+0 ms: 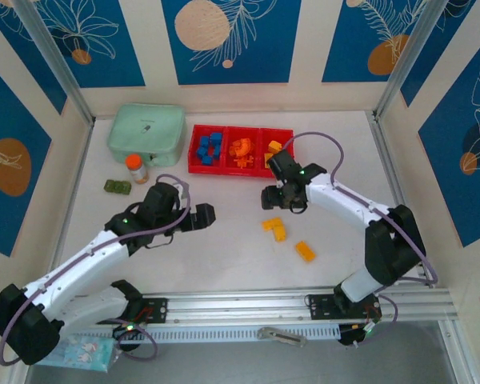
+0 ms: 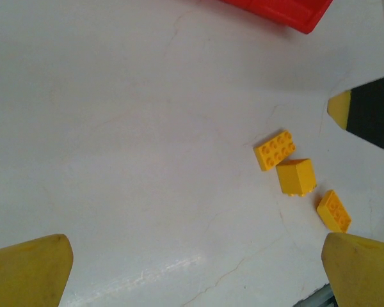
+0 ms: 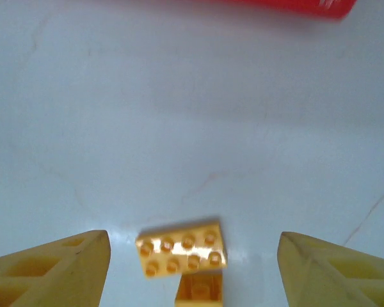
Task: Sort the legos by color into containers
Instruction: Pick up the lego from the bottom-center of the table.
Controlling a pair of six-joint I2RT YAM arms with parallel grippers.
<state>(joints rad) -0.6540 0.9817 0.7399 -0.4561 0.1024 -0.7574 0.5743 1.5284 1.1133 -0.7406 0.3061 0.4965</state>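
The red tray (image 1: pixel 240 168) holds blue legos (image 1: pixel 210 148) in its left compartment, orange ones (image 1: pixel 241 152) in the middle and yellow ones (image 1: pixel 274 149) on the right. Three yellow legos lie loose on the table (image 1: pixel 272 225) (image 1: pixel 281 234) (image 1: pixel 305 251). My right gripper (image 1: pixel 274 198) hangs open just above and behind them. In the right wrist view a yellow eight-stud brick (image 3: pixel 182 249) lies between its spread fingers (image 3: pixel 57 268), touching neither, with a second brick (image 3: pixel 200 291) below it. My left gripper (image 1: pixel 204 214) is open over bare table, and the three bricks (image 2: pixel 275 149) (image 2: pixel 296 176) (image 2: pixel 333 210) lie to its right.
A mint green case (image 1: pixel 146 130) stands left of the tray. An orange-capped bottle (image 1: pixel 136 168) and a dark green block (image 1: pixel 117 187) sit below it. A metal rail (image 1: pixel 304 308) runs along the near edge. The tray's corner (image 2: pixel 288 11) shows in the left wrist view.
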